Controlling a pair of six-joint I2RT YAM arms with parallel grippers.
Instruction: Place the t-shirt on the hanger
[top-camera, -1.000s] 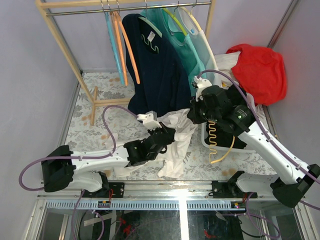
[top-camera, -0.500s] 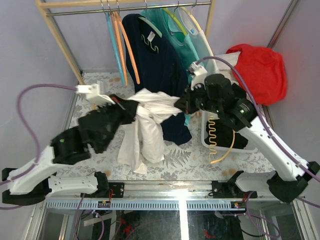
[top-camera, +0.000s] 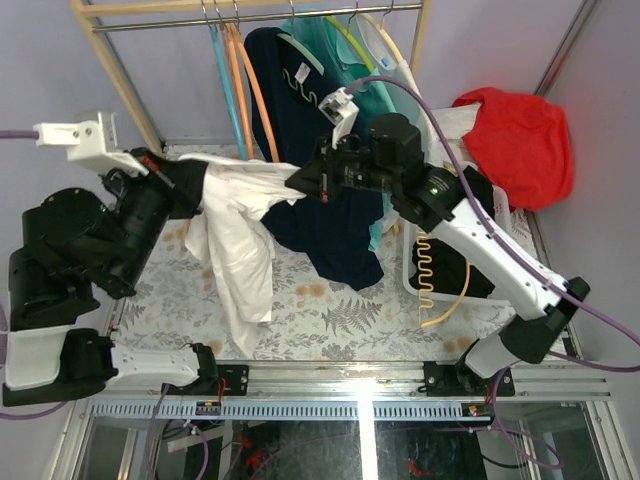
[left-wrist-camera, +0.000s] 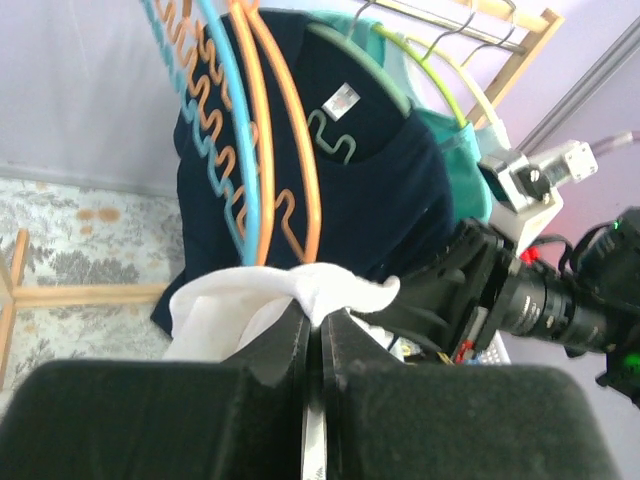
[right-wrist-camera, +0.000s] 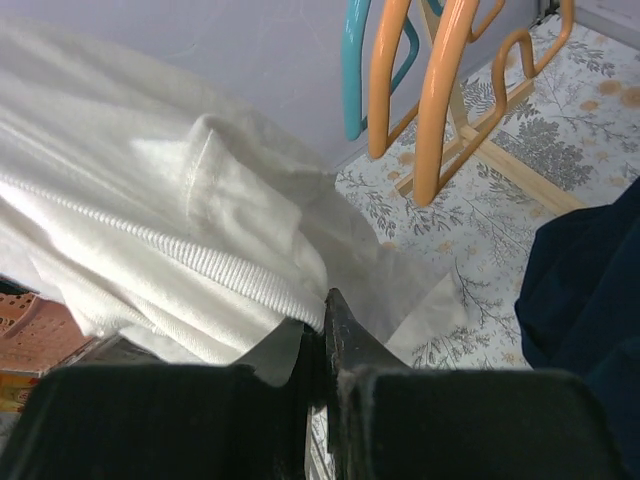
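Observation:
The white t-shirt (top-camera: 240, 220) hangs in the air, stretched between my two grippers, and its loose body droops toward the table. My left gripper (top-camera: 200, 180) is raised at the left and shut on a bunched edge of the t-shirt (left-wrist-camera: 330, 285); its fingertips (left-wrist-camera: 320, 312) pinch the cloth. My right gripper (top-camera: 297, 185) is shut on the ribbed edge of the t-shirt (right-wrist-camera: 150, 230), which is caught at its fingertips (right-wrist-camera: 322, 310). The yellow hanger (top-camera: 447, 303) leans in the white basket (top-camera: 410, 275) at the right, under the right arm.
A wooden rack (top-camera: 130, 90) at the back holds a light blue hanger (top-camera: 228, 90), orange hangers (top-camera: 250, 90), a navy shirt (top-camera: 320, 150) and teal and pale mint shirts (top-camera: 385, 100). A red cloth (top-camera: 520, 140) lies at the back right.
Both arms have risen and swung left and back, lifting the t-shirt off the table. It was bunched low between them and now hangs spread from both grips.

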